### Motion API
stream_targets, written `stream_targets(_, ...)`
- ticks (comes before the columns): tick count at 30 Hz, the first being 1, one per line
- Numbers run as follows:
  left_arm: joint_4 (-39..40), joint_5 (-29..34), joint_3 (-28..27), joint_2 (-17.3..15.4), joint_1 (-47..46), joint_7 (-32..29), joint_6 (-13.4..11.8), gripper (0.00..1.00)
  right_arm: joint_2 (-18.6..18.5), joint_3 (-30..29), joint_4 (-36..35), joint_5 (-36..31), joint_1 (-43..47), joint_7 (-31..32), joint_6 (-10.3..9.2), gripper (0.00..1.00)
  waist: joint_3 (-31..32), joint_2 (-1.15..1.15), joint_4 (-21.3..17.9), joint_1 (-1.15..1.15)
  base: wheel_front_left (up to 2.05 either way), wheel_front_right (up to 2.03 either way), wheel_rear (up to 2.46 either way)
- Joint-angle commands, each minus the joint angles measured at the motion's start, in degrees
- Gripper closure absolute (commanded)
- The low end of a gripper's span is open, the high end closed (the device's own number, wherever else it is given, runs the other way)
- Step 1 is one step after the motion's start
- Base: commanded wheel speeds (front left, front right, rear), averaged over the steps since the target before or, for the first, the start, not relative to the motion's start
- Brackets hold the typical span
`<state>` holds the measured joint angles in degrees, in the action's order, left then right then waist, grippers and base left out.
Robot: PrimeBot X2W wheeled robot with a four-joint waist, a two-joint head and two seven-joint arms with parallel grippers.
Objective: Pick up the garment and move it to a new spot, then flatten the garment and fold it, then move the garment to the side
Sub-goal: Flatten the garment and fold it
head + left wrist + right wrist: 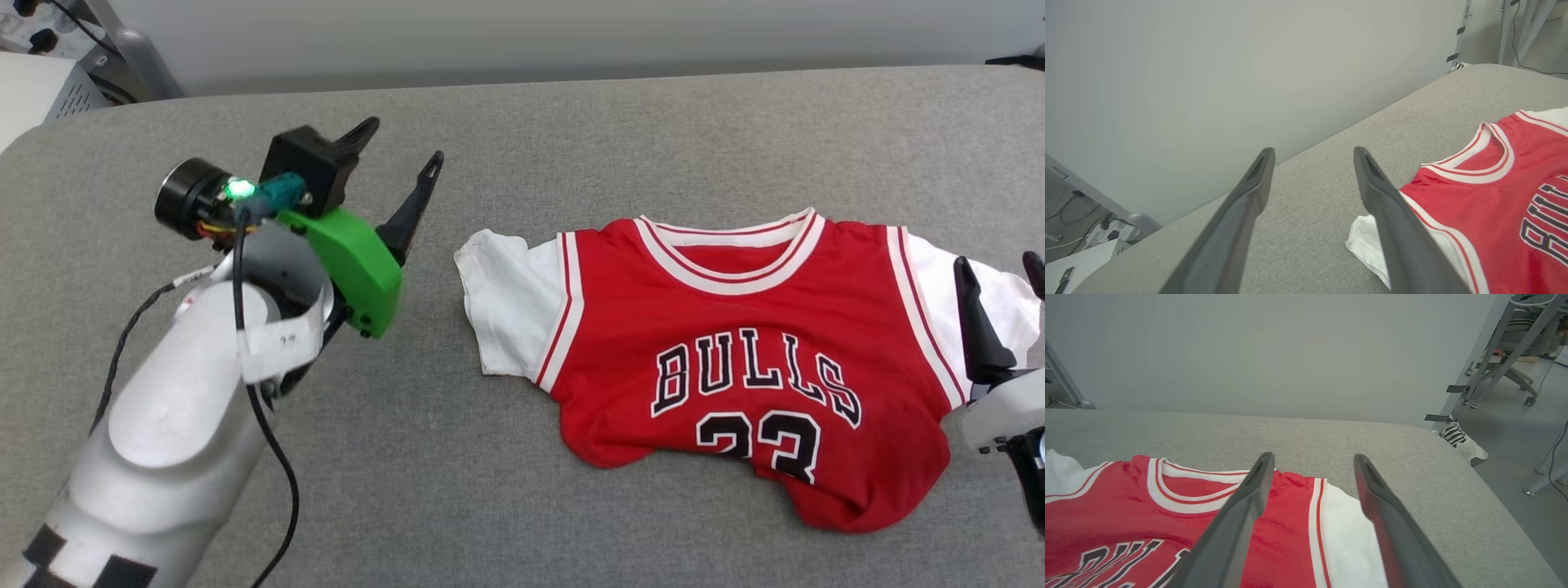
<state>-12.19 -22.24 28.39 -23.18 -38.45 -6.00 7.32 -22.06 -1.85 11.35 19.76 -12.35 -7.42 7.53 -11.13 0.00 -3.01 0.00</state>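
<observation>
Garment [735,359] lay face-up on grey table [522,122], right of centre, hem rumpled. Left gripper [404,140] spread wide, empty, just left of garment. Right gripper [998,261] spread wide, empty, over garment's right edge. Flattening judged next: 2 grippers should pinch garment's two sides, at the sleeves.

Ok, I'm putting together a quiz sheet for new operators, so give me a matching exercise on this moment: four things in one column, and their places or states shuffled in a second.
Things:
1. left gripper
2. right gripper
3. garment
4. striped shoe

Places or states:
a. on the floor past the corner of the table
b. jaws apart, at the garment's end on the robot's right
c. lying front up, lower hem rumpled
d. jaws apart, over the bare table to the left of the garment

Pairs: 1-d, 2-b, 3-c, 4-a.
</observation>
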Motion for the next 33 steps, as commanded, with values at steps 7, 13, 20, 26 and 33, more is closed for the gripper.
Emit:
stream_targets(7, -4.04, -15.85, 13.14, -4.91, -14.01, -18.20, 0.15, 0.00, 2.92, -0.29, -7.36, -2.75, 1.70, 3.41, -0.04, 0.00, -3.22, 0.00, -2.16, 0.00, 0.00, 0.00, 0.00)
stream_targets(13, -8.42, -24.46, 22.48, -6.36, -21.82, -29.79, 0.16, 0.00, 4.25, 0.70, -9.69, -3.33, 0.07, 4.22, -0.04, 0.00, -7.19, 0.00, -4.74, 0.00, 0.00, 0.00, 0.00)
stream_targets(20, -13.51, -28.30, 30.21, -6.81, -27.50, -34.22, 0.16, 0.00, 4.99, 1.92, -9.26, -3.27, -2.59, 3.36, -0.04, 0.00, -11.96, 0.00, -7.35, 0.00, 0.00, 0.00, 0.00)
stream_targets(26, -17.19, -30.30, 36.07, -6.43, -29.48, -34.62, 0.16, 0.00, 5.42, 2.55, -7.52, -3.13, -4.63, 1.95, -0.04, 0.00, -14.96, 0.00, -8.52, 0.00, 0.00, 0.00, 0.00)
stream_targets(33, -19.65, -32.37, 42.96, -7.44, -28.63, -35.94, 0.16, 0.00, 5.87, 3.37, -5.39, -3.11, -6.17, 0.41, -0.04, 0.00, -16.13, 0.00, -8.81, 0.00, 0.00, 0.00, 0.00)
